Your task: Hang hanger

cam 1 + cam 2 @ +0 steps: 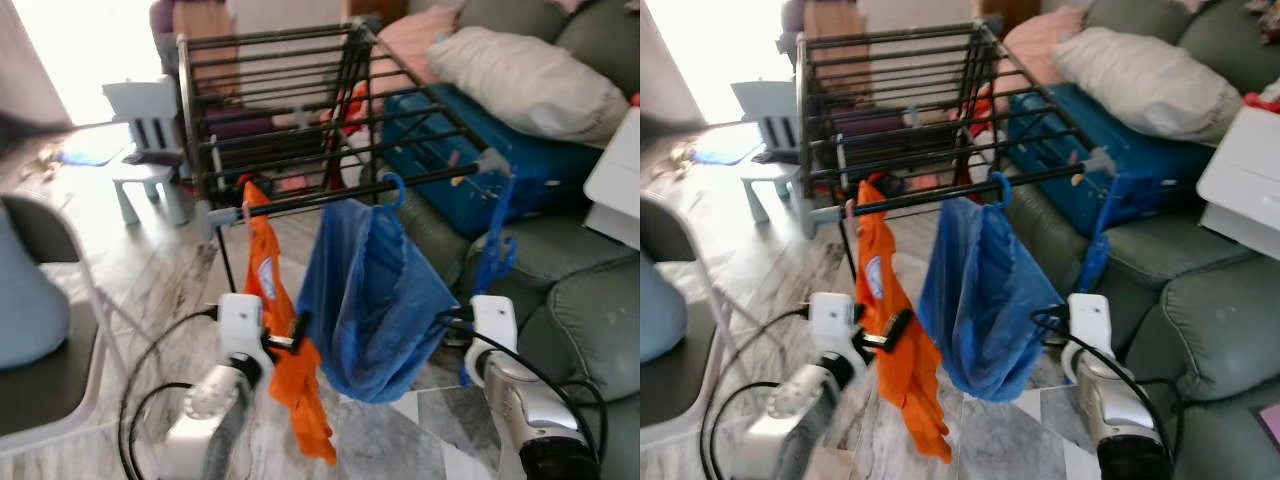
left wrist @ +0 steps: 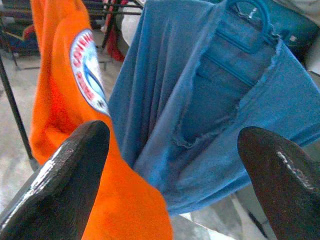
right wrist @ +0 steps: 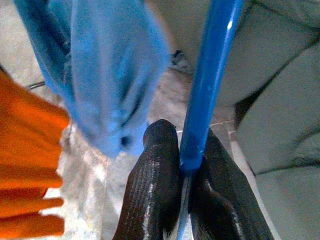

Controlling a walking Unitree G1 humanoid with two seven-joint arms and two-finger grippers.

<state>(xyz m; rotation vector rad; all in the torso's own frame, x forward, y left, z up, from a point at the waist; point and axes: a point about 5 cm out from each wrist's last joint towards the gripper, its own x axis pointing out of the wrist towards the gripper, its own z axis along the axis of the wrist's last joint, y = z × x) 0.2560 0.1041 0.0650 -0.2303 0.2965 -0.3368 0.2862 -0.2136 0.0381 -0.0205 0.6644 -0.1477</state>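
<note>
Holding a bare blue plastic hanger (image 3: 207,75) in the right gripper (image 3: 186,170), with both black fingers (image 3: 152,195) pinched tight on its lower bar. Standing before a black metal drying rack (image 1: 300,110) whose front rail already carries an orange printed shirt (image 1: 285,330) and a blue cloth garment on its own blue hanger (image 1: 375,290). Reaching up beside the rack's right corner, just off the green sofa (image 1: 580,300), with the hanger's top seemingly close to the rail; too blurred to tell whether the hook has caught. Left gripper (image 2: 170,165) spread wide, empty, facing the two garments. Judged: hanging step in hand, not finished. Next move calls for lifting the hook over the rail, settling it, then letting go.
</note>
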